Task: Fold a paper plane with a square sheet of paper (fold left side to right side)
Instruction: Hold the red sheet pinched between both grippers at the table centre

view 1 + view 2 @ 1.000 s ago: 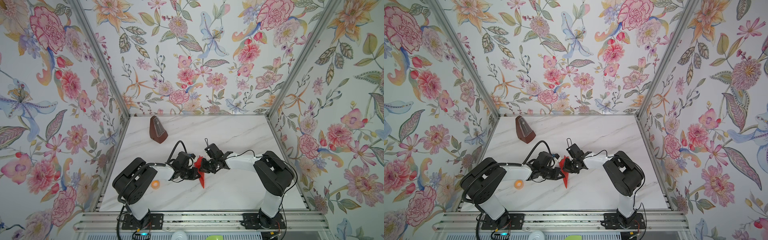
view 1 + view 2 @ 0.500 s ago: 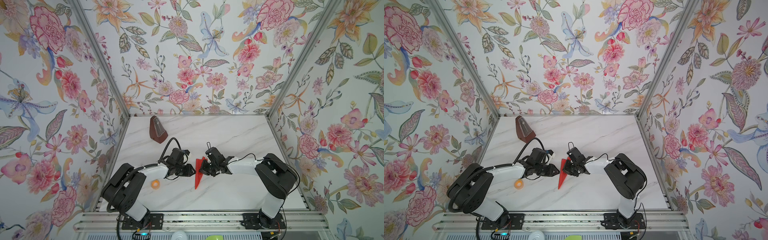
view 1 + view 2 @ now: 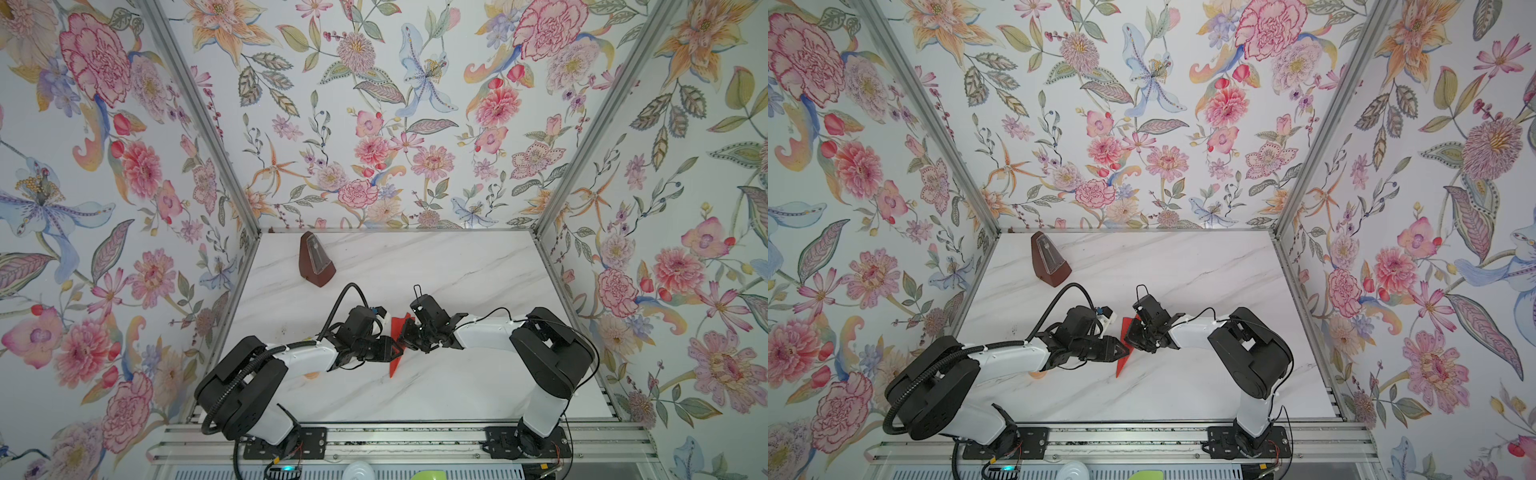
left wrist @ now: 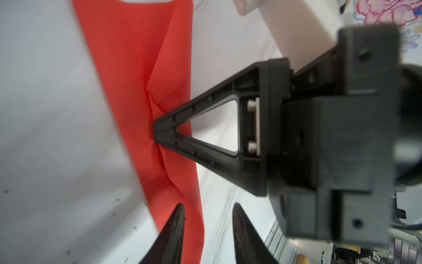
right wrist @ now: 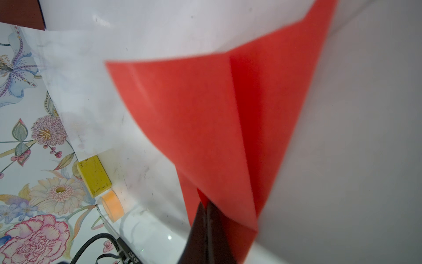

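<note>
Paper plane (image 3: pixel 395 367) — middle largely hidden

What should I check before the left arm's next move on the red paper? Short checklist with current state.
1. Grip: right gripper shut on the red paper: ok.
2. Release: left gripper open, holding nothing: ok.
3. Placement: left jaws straddle the paper's edge, one finger over paper, the other over bare table: ok.
4. Flatness: not ok, the paper buckles at the right gripper's tip.
5. Clearance: metronome and yellow block lie apart from the paper: ok.
6. Contact of that left finger with the paper: cannot tell.
</note>
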`<action>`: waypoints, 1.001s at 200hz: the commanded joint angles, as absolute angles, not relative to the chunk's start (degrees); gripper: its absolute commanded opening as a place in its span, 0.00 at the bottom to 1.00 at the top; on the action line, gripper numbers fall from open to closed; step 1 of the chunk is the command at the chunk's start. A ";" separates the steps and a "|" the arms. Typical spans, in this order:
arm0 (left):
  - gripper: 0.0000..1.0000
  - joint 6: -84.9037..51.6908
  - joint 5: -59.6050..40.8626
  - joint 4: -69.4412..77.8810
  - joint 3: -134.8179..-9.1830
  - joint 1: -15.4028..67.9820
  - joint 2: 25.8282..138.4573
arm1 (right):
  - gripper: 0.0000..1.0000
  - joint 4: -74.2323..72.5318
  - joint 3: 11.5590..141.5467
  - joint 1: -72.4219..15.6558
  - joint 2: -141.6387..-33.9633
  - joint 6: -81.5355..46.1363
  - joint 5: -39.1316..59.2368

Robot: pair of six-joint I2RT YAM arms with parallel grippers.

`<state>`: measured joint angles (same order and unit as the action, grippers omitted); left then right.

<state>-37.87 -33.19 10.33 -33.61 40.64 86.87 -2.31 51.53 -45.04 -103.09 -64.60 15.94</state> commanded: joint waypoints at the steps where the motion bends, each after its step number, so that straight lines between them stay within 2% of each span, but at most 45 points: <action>1: 0.38 -40.67 -32.82 13.94 -32.13 41.41 88.44 | 0.00 -2.11 50.62 -45.38 -101.86 -65.22 14.61; 94: 0.36 -40.17 -31.62 13.77 -30.71 42.09 93.23 | 0.00 -1.82 52.27 -45.62 -100.90 -64.62 14.50; 200: 0.23 -39.38 -31.11 13.40 -29.23 42.17 94.57 | 0.00 -3.26 55.84 -46.15 -104.58 -62.23 19.17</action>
